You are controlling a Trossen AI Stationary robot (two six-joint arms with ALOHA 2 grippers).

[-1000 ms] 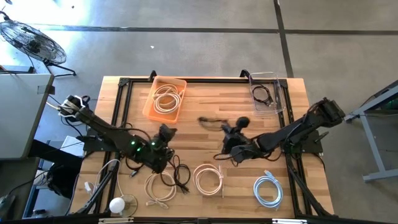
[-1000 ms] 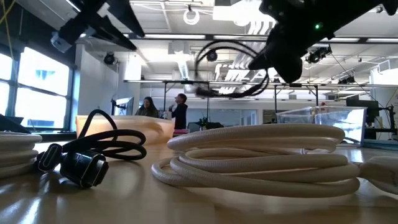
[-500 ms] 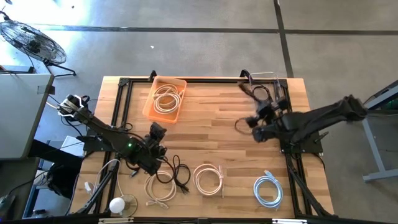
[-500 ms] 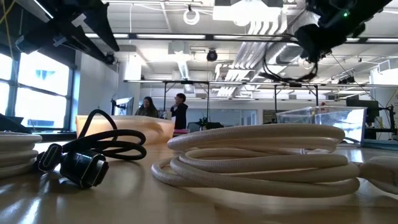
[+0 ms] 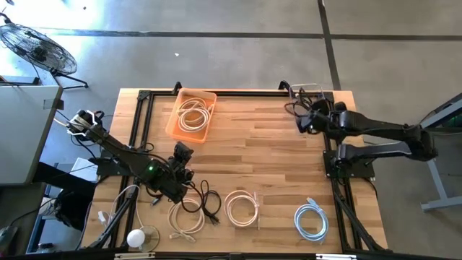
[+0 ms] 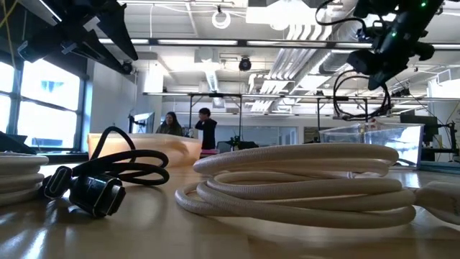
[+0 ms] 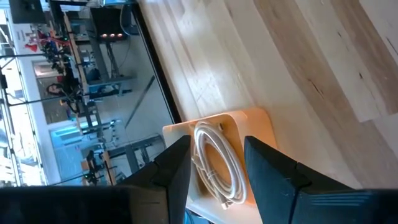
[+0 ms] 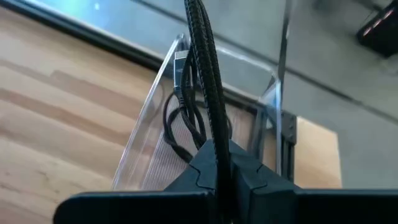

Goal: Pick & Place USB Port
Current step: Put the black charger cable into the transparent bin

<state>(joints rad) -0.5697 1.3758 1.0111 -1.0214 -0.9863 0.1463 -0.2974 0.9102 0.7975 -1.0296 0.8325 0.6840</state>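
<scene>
Braided black USB cable (image 8: 205, 81) is clamped in the closed right end effector (image 8: 219, 163), above the clear bin (image 8: 186, 118). Risk: trailing loops may catch its rim. Beyond, left end effector (image 5: 182, 155) waits half-open over the counter (image 5: 253, 137).

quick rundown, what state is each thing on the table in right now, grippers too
right gripper: shut on the black cable, above the clear bin
black cable: held, hanging over the bin
clear bin: holds another black cable
orange bin: holds a coiled white cable
left gripper: open, empty
blue cable: coiled on the table
</scene>
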